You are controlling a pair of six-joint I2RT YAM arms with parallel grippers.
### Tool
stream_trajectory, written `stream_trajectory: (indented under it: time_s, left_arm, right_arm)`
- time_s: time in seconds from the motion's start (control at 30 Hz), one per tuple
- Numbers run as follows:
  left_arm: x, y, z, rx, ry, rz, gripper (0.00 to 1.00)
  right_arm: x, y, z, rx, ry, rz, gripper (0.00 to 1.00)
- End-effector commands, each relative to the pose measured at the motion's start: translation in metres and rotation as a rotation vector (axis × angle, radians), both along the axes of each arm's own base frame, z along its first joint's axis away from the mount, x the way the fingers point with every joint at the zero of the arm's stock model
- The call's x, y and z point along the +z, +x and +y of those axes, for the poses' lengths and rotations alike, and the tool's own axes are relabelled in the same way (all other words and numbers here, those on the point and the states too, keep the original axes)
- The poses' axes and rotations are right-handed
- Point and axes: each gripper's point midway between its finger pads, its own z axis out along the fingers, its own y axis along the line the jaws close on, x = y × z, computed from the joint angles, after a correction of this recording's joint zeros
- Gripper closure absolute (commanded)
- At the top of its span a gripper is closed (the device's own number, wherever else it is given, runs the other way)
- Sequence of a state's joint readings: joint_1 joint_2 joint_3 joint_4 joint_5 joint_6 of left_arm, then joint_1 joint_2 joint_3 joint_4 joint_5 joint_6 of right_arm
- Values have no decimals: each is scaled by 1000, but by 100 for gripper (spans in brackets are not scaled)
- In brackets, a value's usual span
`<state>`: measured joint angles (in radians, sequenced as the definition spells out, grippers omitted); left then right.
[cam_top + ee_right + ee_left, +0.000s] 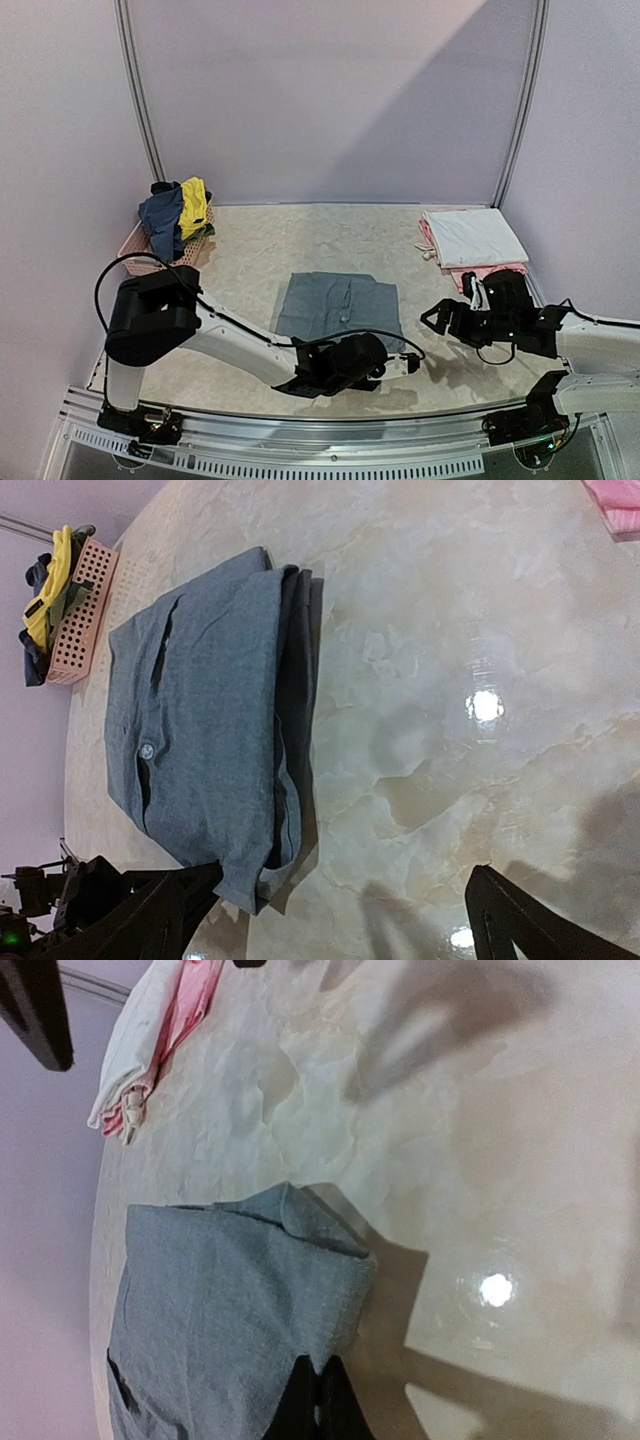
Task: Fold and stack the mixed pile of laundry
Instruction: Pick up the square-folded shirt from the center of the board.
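A grey shirt lies folded flat on the table's middle. My left gripper (408, 362) sits at the shirt's near right corner. In the left wrist view its fingers (300, 1405) are pressed together with the edge of the grey shirt (230, 1300) pinched at their tips. My right gripper (433, 318) hovers open just right of the shirt, nothing between its fingers (170, 910). The shirt fills the left of that view. A navy top (160, 218) and a yellow garment (193, 205) hang over the basket. A folded white piece (472, 237) lies on a pink piece (490, 272) at the right.
A pink lattice basket (140, 250) stands at the far left against the wall. Lilac walls (330, 90) close off the back and sides. Bare marble tabletop (250, 250) lies between basket, shirt and the folded stack.
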<state>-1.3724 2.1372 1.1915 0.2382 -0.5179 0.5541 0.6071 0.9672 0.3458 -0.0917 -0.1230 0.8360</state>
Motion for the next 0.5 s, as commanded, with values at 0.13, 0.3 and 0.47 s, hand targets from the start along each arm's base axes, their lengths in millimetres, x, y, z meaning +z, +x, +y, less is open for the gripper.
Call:
stream_trajectory:
  time_s: [0.13,0.3,0.47]
  left_arm:
    - [53,-3,1,3,-252,75,100]
    - [57,-3,5,7,-279,89,100]
    - [58,-4,5,7,-292,95,100]
  right_arm:
    - [8,8,28,47,142,12,1]
    - [7,11,51,118,218,40,4]
    - [0,14,71,171,255,80,7]
